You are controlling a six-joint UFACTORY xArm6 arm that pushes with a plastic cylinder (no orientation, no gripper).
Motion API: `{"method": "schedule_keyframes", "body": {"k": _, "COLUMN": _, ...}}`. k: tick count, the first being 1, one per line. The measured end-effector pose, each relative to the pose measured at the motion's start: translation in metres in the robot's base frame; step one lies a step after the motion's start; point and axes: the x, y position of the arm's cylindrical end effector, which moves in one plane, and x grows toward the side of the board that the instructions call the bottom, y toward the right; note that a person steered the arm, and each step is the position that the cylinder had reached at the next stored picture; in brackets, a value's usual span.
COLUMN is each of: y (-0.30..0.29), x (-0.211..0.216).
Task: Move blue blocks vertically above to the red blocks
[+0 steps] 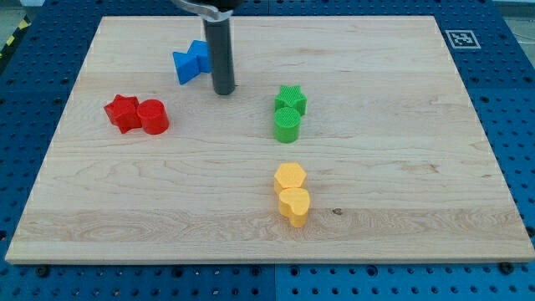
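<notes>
Two blue blocks (191, 62) touch each other at the upper left of the board; their shapes are hard to make out, and the rod partly hides the right one. A red star block (122, 112) and a red round block (154, 117) sit side by side, touching, below and to the left of the blue pair. My tip (223, 91) rests on the board just right of and slightly below the blue blocks, close to them; I cannot tell if it touches.
A green star block (292, 99) and a green round block (287, 124) touch near the middle. A yellow hexagon block (290, 176) and a second yellow block (294, 206) touch below them. The wooden board (418, 167) lies on a blue perforated table.
</notes>
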Motion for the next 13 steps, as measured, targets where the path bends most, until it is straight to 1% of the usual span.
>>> {"method": "schedule_keyframes", "body": {"k": 1, "y": -0.036, "x": -0.002}}
{"method": "schedule_keyframes", "body": {"k": 3, "y": -0.088, "x": -0.075}}
{"method": "schedule_keyframes", "body": {"k": 4, "y": -0.092, "x": -0.071}}
{"method": "schedule_keyframes", "body": {"k": 5, "y": -0.081, "x": -0.043}}
{"method": "schedule_keyframes", "body": {"k": 6, "y": -0.053, "x": -0.029}}
{"method": "schedule_keyframes", "body": {"k": 7, "y": -0.029, "x": -0.041}}
{"method": "schedule_keyframes", "body": {"k": 8, "y": -0.026, "x": -0.074}}
{"method": "schedule_keyframes", "body": {"k": 9, "y": -0.024, "x": -0.083}}
{"method": "schedule_keyframes", "body": {"k": 10, "y": 0.011, "x": -0.065}}
{"method": "schedule_keyframes", "body": {"k": 11, "y": 0.053, "x": -0.076}}
{"method": "schedule_keyframes", "body": {"k": 12, "y": 0.056, "x": -0.116}}
{"method": "schedule_keyframes", "body": {"k": 13, "y": 0.03, "x": -0.12}}
